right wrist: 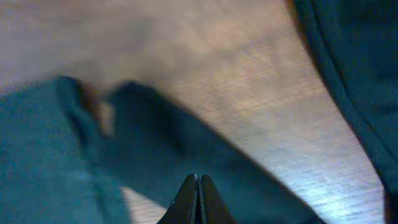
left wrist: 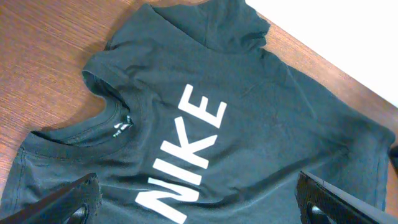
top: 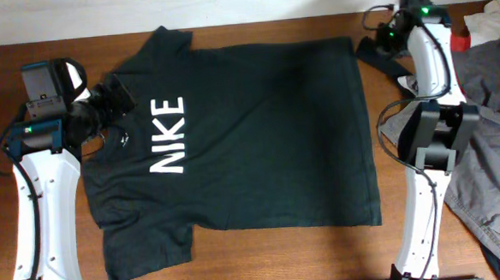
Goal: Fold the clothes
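While the clothes [top: 258, 131] lie flat on the desk [top: 265, 259], my left end effector [left wrist: 196, 186] is wide by the collar and my right end effector [right wrist: 199, 180] is closed tight, so I should grab edges low and fold slowly.

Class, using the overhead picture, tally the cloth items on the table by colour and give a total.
Dark green: 1, the Nike T-shirt
Grey: 1, the garment
Black: 1, the small cloth piece
Red: 1, the scrap
White: 1, the crumpled cloth
Total: 5
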Motion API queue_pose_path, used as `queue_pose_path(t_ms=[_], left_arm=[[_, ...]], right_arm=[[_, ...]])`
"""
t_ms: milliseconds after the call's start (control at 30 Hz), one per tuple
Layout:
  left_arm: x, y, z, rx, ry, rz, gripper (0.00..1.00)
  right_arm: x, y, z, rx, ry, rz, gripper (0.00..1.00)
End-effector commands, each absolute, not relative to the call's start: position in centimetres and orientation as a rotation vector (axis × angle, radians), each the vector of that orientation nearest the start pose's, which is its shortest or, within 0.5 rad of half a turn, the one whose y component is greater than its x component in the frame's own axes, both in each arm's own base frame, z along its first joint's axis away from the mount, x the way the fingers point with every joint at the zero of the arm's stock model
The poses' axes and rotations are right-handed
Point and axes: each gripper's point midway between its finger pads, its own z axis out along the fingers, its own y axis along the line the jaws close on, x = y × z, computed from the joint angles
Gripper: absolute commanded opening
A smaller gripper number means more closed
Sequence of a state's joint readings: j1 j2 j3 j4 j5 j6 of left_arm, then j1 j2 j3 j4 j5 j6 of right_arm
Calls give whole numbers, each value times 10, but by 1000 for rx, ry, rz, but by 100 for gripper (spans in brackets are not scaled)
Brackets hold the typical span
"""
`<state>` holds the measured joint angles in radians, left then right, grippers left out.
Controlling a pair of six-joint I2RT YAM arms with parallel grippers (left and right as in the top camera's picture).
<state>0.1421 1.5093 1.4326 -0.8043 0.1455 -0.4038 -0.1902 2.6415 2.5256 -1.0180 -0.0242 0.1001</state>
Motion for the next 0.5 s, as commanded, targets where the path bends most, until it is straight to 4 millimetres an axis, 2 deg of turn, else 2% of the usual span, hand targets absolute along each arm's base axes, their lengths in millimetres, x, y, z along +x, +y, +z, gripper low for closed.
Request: queue_pose_path(t_ms=[0, 200, 467], left_arm=[[410, 33, 236, -584, 2375, -287, 99], [410, 33, 236, -584, 2375, -287, 99], [410, 33, 236, -584, 2375, -287, 99]], right_arm=[[589, -100, 27, 312, 2728, 132, 4], [584, -81, 28, 182, 2746, 264, 4], [571, -77, 20, 70, 2807, 257, 4]])
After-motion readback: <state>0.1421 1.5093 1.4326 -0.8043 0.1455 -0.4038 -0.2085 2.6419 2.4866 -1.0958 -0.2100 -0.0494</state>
